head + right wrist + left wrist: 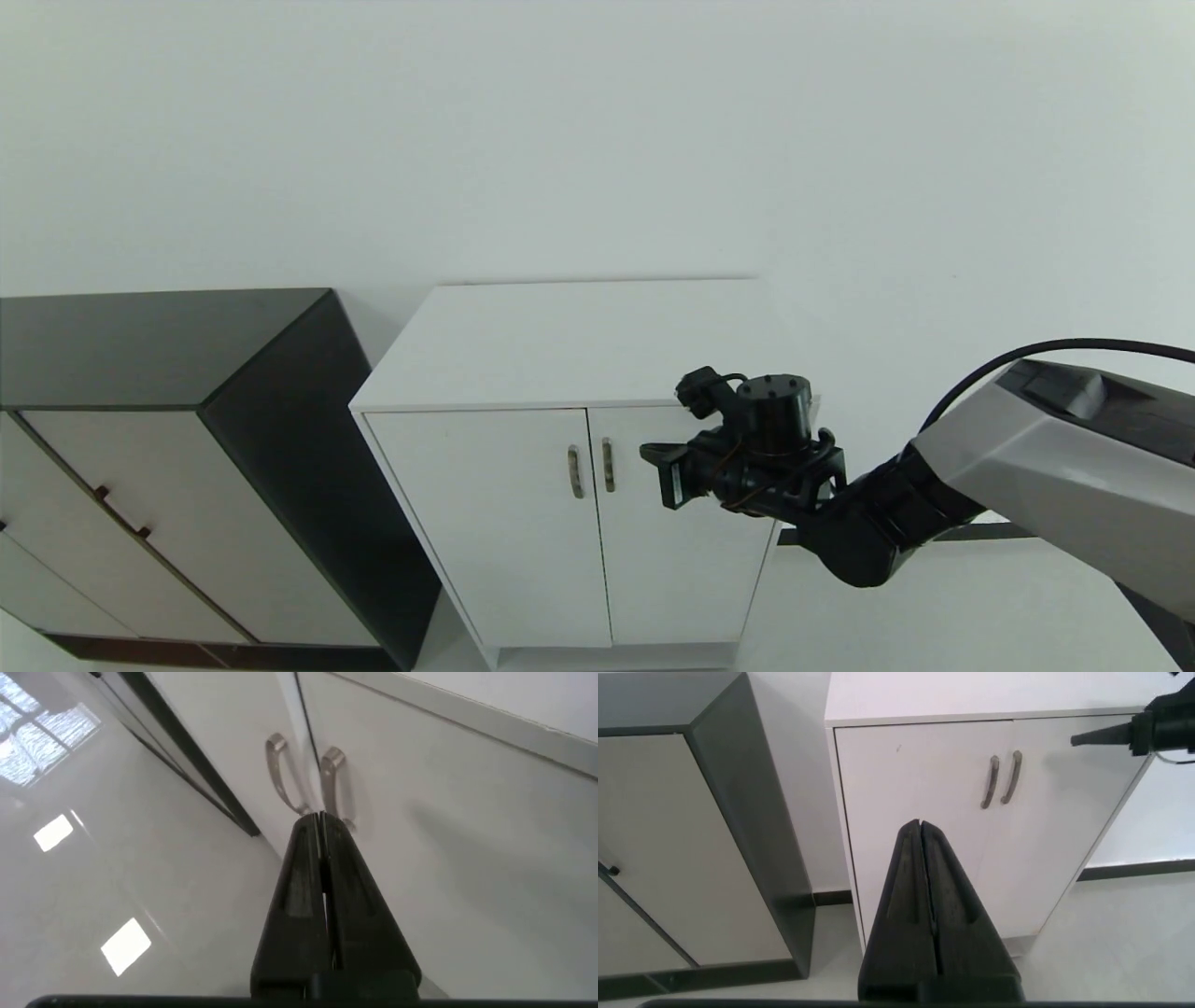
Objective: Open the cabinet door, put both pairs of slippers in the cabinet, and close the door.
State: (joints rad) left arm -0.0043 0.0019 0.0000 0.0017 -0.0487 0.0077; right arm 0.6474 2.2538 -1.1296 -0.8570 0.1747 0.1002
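Against a white wall (597,140), the cabinet (523,541) is standing shut; the right claw (649,453), fingers pressed together, is hovering just right of its handles (607,464).

— Where does the head camera look from?
— High up, down at the white two-door cabinet (495,523). Left wrist camera faces it from farther back, right wrist one close up. All share its curved metal handles (575,471).
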